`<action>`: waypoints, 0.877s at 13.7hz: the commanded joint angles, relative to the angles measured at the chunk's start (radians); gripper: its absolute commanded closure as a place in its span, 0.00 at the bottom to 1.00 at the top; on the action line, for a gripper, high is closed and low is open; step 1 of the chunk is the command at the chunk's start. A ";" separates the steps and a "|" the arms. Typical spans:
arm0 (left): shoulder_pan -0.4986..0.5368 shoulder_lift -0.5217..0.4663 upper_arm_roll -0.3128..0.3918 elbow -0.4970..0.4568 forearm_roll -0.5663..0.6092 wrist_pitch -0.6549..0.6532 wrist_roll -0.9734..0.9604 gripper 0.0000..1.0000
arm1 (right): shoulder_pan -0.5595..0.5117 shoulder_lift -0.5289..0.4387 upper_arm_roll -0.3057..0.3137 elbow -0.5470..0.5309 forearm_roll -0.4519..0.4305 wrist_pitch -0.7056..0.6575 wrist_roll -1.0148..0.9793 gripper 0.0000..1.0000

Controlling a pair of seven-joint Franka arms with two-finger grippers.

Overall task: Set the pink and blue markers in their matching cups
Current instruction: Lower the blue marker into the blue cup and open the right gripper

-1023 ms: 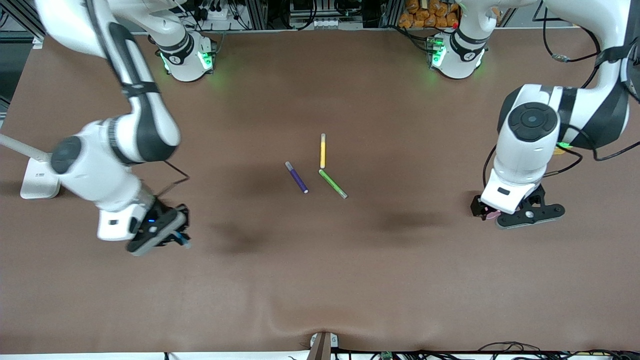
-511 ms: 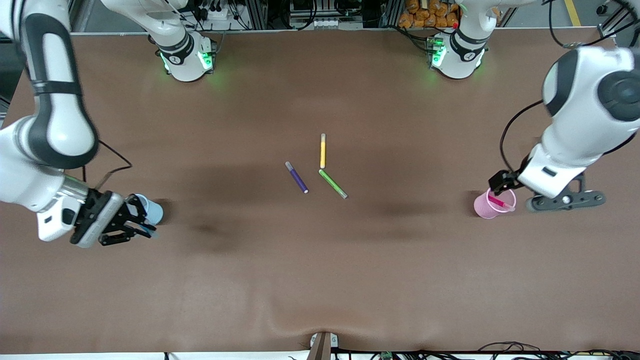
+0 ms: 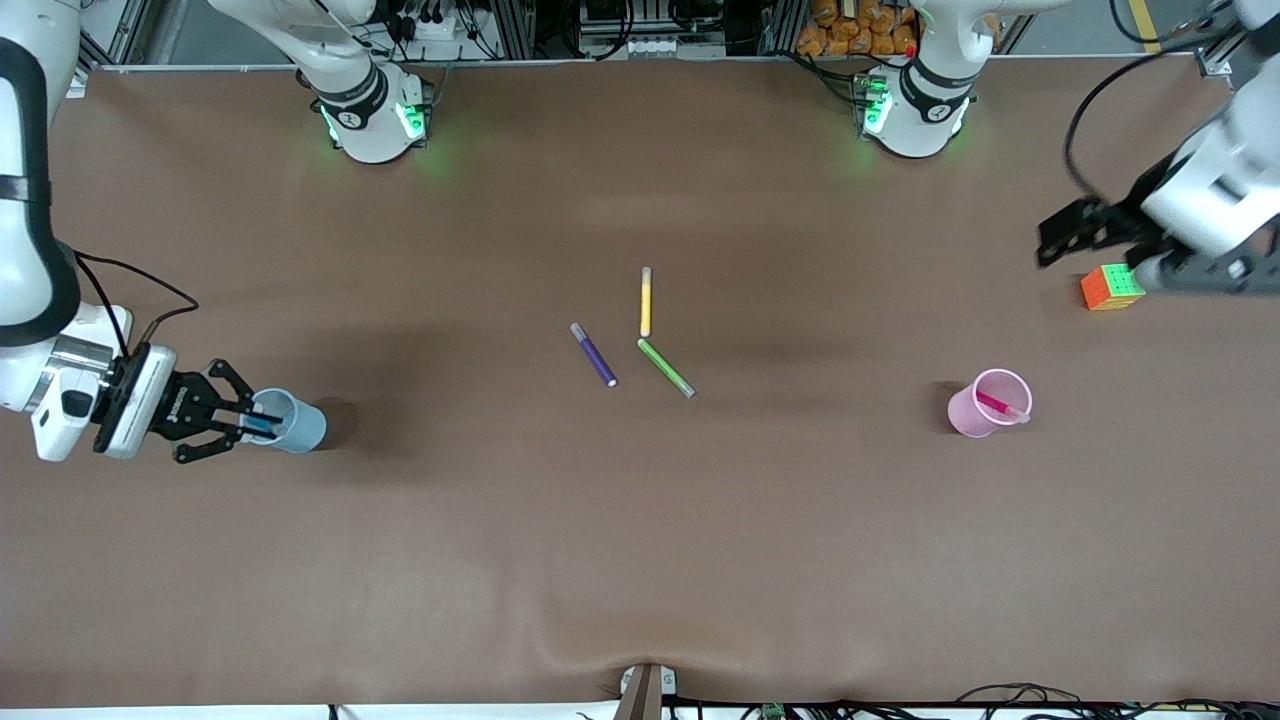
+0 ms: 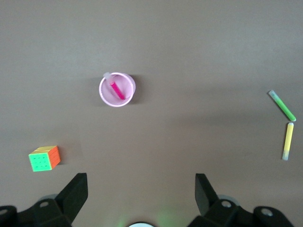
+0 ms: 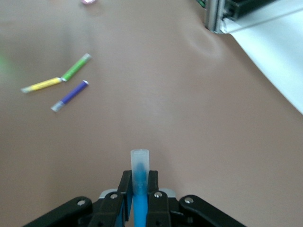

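Brown table point(image 3: 640, 560): right pincer point(image 3: 262, 424) clamps blue marker point(image 5: 140, 177); left pincer point(image 4: 141, 196) wide; no legible writing.

**Colours on my table**

My table point(image 3: 640, 560) is plain brown. I see a pale pink cup point(image 3: 975, 412) with a magenta-pink marker point(image 3: 1000, 405) in it, and a pale blue cup point(image 3: 298, 425). My right gripper point(image 3: 255, 425) is black and carries a blue marker point(image 5: 140, 182) with a pale, clear end. At the middle lie a yellow marker point(image 3: 646, 302), a green marker point(image 3: 666, 367) and a purple marker point(image 3: 594, 355). A cube point(image 3: 1110, 287) shows orange and green squares.
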State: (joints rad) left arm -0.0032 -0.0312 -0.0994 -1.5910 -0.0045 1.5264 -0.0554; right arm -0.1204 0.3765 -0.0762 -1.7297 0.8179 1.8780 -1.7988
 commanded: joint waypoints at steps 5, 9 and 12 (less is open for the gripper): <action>0.002 -0.016 0.004 -0.007 -0.009 -0.003 0.020 0.00 | -0.090 0.016 0.018 -0.054 0.058 -0.117 -0.109 1.00; -0.001 -0.015 0.004 -0.007 -0.015 0.001 0.022 0.00 | -0.117 0.050 0.018 -0.051 0.064 -0.122 -0.157 1.00; 0.002 -0.013 0.004 -0.007 -0.023 0.009 0.022 0.00 | -0.122 0.070 0.016 -0.045 0.067 -0.105 -0.163 1.00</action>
State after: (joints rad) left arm -0.0041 -0.0425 -0.0963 -1.5988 -0.0072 1.5235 -0.0468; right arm -0.2207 0.4346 -0.0759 -1.7757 0.8575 1.7659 -1.9379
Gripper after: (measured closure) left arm 0.000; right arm 0.837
